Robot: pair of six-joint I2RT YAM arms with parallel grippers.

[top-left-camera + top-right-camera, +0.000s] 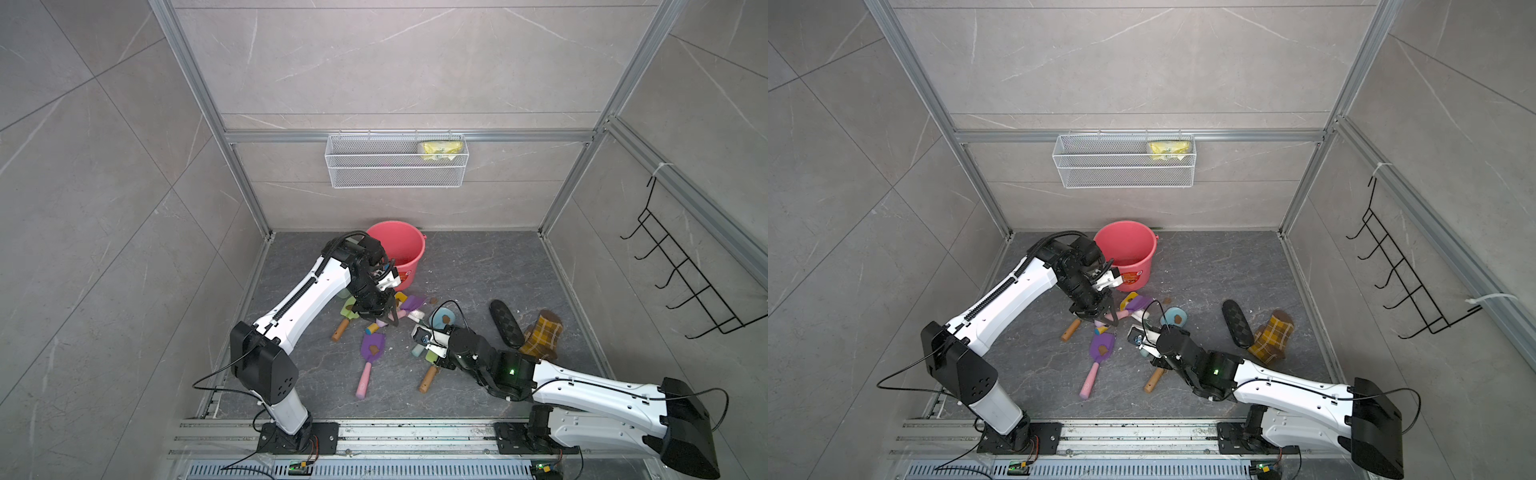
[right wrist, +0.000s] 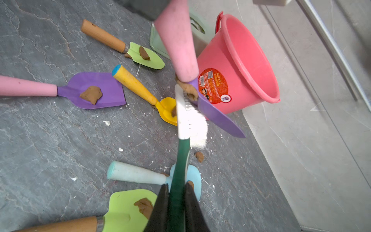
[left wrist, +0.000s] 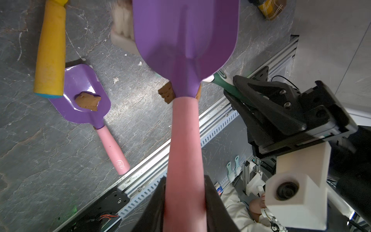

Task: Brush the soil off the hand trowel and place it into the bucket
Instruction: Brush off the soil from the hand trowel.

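Note:
My left gripper [image 3: 185, 178] is shut on the pink handle of a purple hand trowel [image 3: 186, 30], which hangs tilted above the floor just in front of the coral-pink bucket [image 2: 241, 60]. A brown lump of soil [image 2: 188, 91] sticks to the blade near its neck. My right gripper [image 2: 177, 184] is shut on the green handle of a brush [image 2: 190, 120]. Its white bristles lie against the purple blade right beside the soil. In both top views the bucket [image 1: 399, 245] stands upright at the back, behind the left wrist.
Several other trowels lie on the slate floor with soil lumps on them: purple [image 2: 96, 90], yellow [image 2: 140, 90], green [image 2: 144, 56] and light blue [image 2: 136, 173]. A sage-green box [image 2: 156, 42] sits beside the bucket. A black slipper [image 1: 506, 323] and a plaid one [image 1: 540, 336] lie right.

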